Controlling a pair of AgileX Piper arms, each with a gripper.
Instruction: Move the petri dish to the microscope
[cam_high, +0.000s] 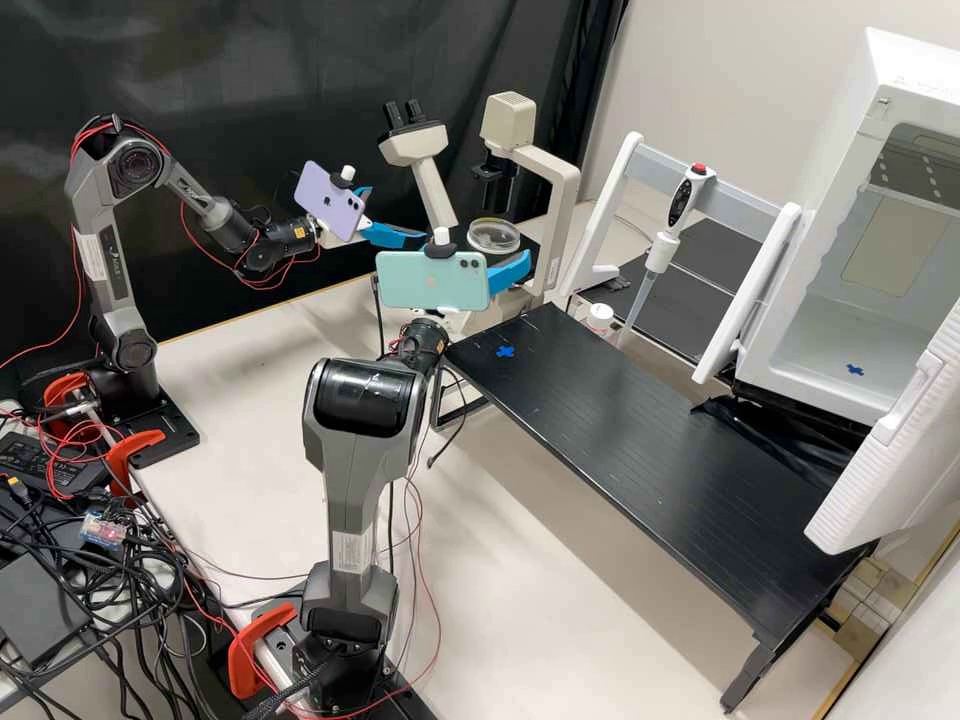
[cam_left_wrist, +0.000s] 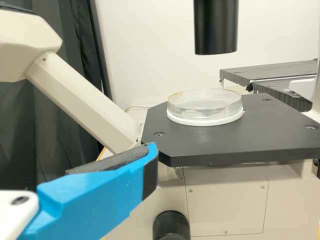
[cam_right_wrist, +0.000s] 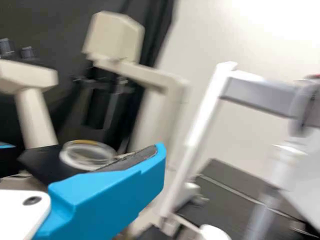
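Petri dish (cam_left_wrist: 204, 106) sits — apart from left pincer (cam_high: 399, 213).

As I see it in my high view, the microscope (cam_high: 562, 190) stands at the back of the bench (cam_high: 250, 370), with the petri dish (cam_high: 493, 236) lying on its stage (cam_left_wrist: 210, 145), the platform (cam_high: 640, 430) before it and to the right, the pipette (cam_high: 663, 250) behind this platform, and the cabinet (cam_high: 910, 70) farther right.

Pipette (cam_high: 684, 195), open white cabinet (cam_high: 925, 75), black platform (cam_high: 650, 440), curtain (cam_high: 230, 70)
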